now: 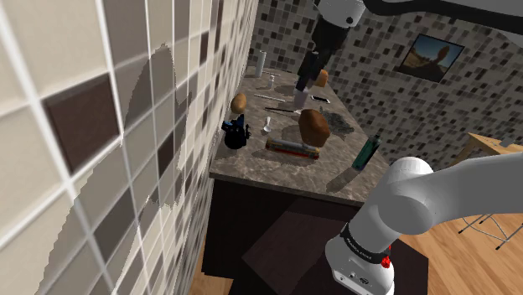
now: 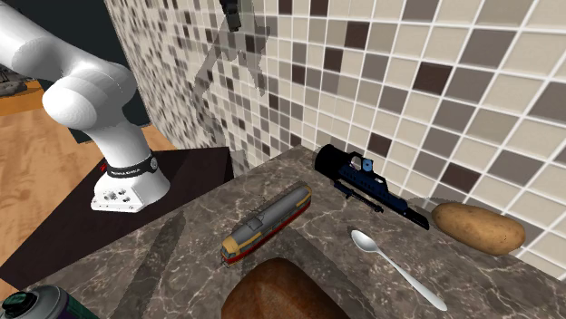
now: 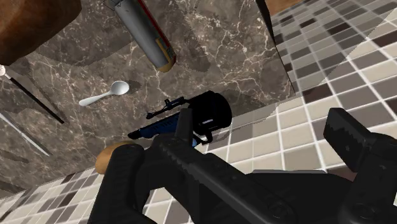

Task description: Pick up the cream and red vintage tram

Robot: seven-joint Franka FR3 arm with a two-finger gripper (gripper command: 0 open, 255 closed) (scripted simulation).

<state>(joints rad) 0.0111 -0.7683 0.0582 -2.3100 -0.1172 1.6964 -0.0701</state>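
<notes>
Spoon [image 2: 392,263] nr potato [image 2: 478,227], blue-black scoped gun [image 2: 367,186] by tiled wall [image 2: 435,54], marble ctr [image 2: 181,263].

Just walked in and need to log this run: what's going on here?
A white Franka arm is set to pick up the cream and red tram. The tram lies on the dark marble counter beside a brown rounded lump. A spoon, a potato and a blue and black toy gun lie nearer the tiled wall. The gripper hangs above the counter, apart from the tram, which has not been picked up yet.
</notes>
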